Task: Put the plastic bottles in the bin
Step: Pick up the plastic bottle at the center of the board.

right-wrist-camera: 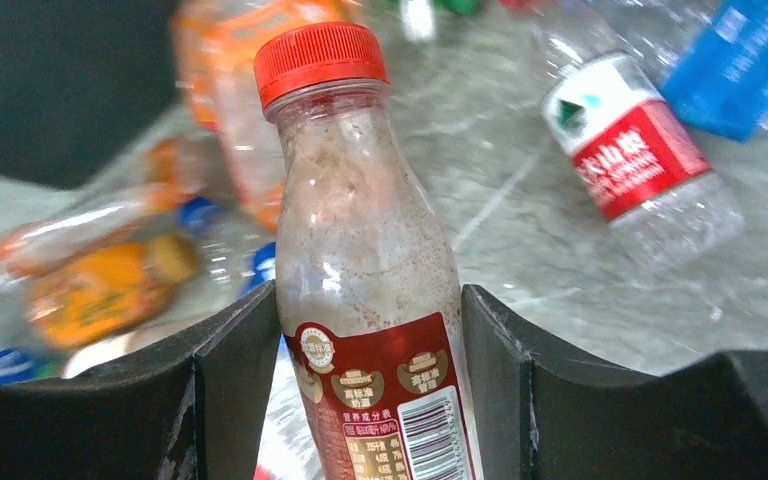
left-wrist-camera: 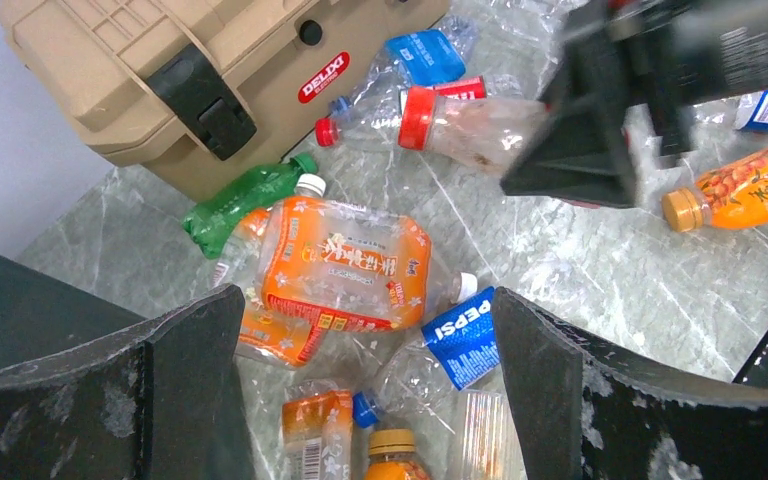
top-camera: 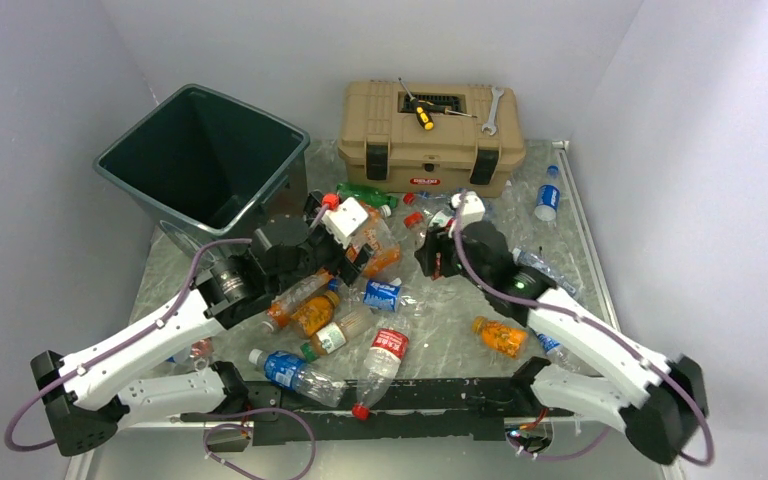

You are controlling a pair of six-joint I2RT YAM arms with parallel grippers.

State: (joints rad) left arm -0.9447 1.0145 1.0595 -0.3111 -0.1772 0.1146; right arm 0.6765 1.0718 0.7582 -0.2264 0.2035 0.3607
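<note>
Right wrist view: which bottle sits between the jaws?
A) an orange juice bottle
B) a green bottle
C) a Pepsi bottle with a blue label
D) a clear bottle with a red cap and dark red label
D: the red-capped bottle fills the gap between the jaws, which touch its sides, with its dark red label low down.

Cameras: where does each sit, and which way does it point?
Top external: above and behind, looking down on the table, bin and toolbox; both arms show.
Left wrist: on the left arm, looking down past the open left gripper at a crushed orange bottle.
Right wrist: along the right gripper, shut on a red-capped bottle.
Shared: left wrist sees the red-capped bottle.
</note>
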